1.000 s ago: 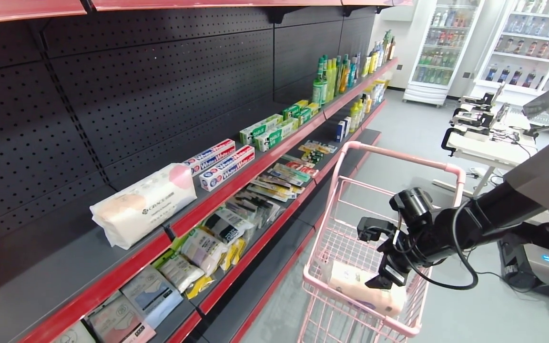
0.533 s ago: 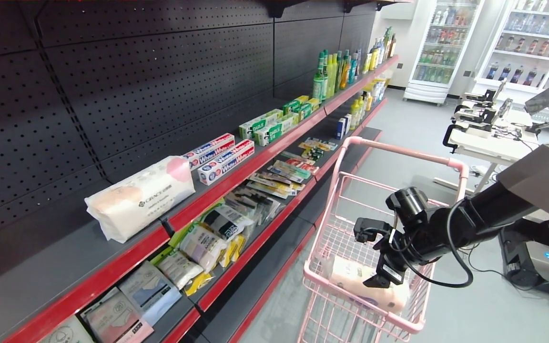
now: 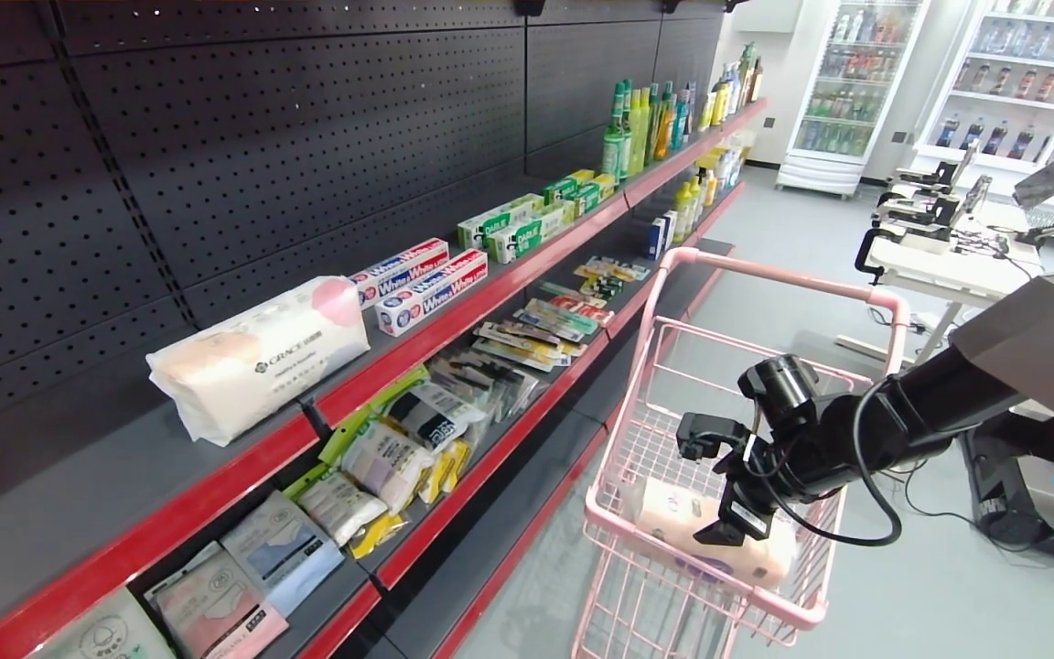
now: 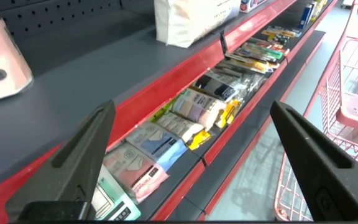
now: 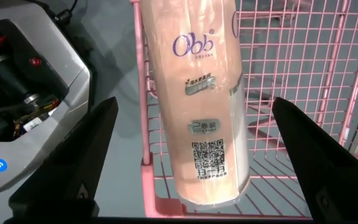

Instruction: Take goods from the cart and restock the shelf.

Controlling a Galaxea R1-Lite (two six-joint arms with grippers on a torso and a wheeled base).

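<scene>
Right gripper [image 5: 194,124] poised above the tissue pack [image 5: 199,93]
Spread wide, it lines up across the tissue pack lying just beneath in the cart [image 3: 701,586], seemingly ready to clamp; the left gripper [image 4: 191,109], likewise apart, faces the shelf [image 3: 79,476].

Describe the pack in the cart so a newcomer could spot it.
Find the pink cart in the aisle beside the red-edged shelves. At its near end lies a long peach-coloured wrapped pack, directly under the open right end effector. The similar pale pack sits up on the shelf; this one is in the cart.
</scene>
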